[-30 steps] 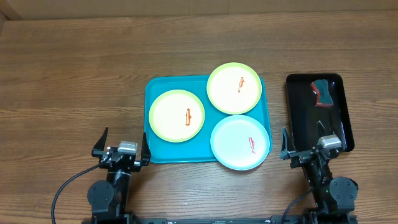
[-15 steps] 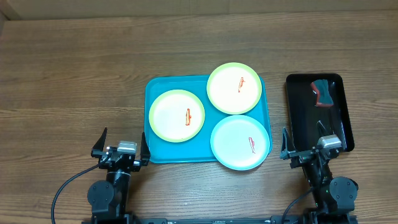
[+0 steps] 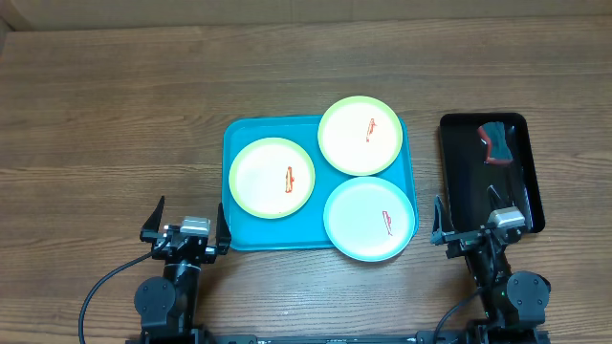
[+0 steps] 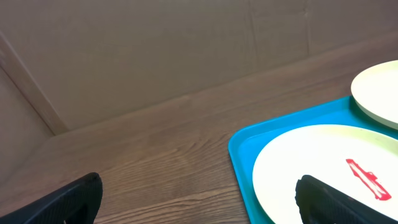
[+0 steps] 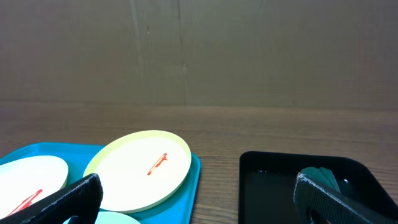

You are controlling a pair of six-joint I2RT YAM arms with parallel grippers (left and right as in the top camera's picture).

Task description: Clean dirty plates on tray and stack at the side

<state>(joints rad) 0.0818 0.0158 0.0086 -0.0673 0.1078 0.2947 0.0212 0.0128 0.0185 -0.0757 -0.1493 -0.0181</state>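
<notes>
The teal-blue tray (image 3: 244, 233) lies mid-table with three dirty plates: a yellow-green one at left (image 3: 272, 177), a yellow-green one at back right (image 3: 360, 135) and a light blue one at front right (image 3: 370, 218), each with a red-orange smear. My left gripper (image 3: 185, 225) is open and empty near the front edge, left of the tray. My right gripper (image 3: 478, 225) is open and empty at the front right. The left wrist view shows the tray corner (image 4: 239, 146) and left plate (image 4: 311, 174). The right wrist view shows the back plate (image 5: 140, 168).
A glossy black tray (image 3: 521, 196) lies at the right with a teal and red sponge (image 3: 494, 142) at its far end; it shows in the right wrist view (image 5: 267, 186). A cardboard wall (image 5: 186, 50) stands behind the table.
</notes>
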